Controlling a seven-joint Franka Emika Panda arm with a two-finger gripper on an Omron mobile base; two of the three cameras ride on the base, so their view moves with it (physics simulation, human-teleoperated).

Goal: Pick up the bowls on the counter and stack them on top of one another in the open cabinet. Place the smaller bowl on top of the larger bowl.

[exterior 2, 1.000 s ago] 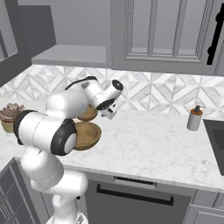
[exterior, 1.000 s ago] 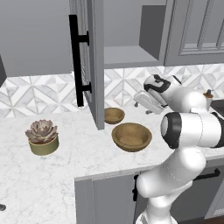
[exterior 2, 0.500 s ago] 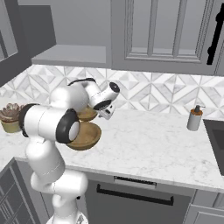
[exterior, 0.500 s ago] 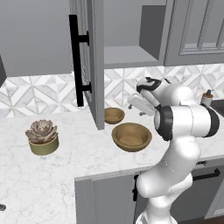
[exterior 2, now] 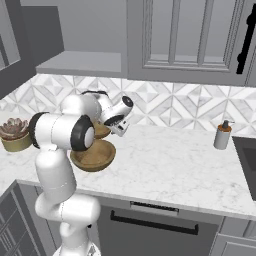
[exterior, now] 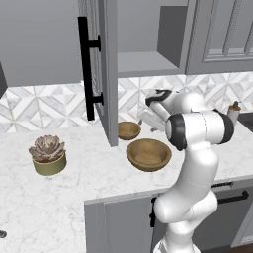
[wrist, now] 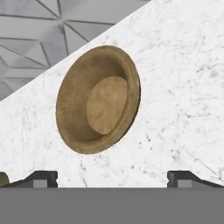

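Note:
The smaller bowl [wrist: 98, 99] lies on the white marble counter [wrist: 183, 87] close to the tiled backsplash, empty and upright, just ahead of my open gripper [wrist: 111, 179], whose fingertips [wrist: 41, 177] stand wide apart with nothing between them. From the left base view the gripper [exterior: 144, 121] hovers just right of the smaller bowl [exterior: 128, 130] and above the back rim of the larger bowl [exterior: 148, 153]. The open cabinet [exterior: 143, 62] with its grey shelf is overhead, its door [exterior: 106, 74] swung out. In the right base view the larger bowl [exterior 2: 93, 155] sits partly behind my arm and the smaller bowl [exterior 2: 101, 131] is half hidden behind it.
An olive-green succulent pot [exterior: 48, 155] stands at the left of the counter. A soap dispenser [exterior 2: 222, 135] stands at the right beside a dark sink [exterior 2: 247, 150]. The open door's black bar handle [exterior: 86, 74] juts out over the counter's left half.
My hand has swung left and slightly down along the backsplash, from right of the bowls to just beside the smaller bowl. The bowls have not moved.

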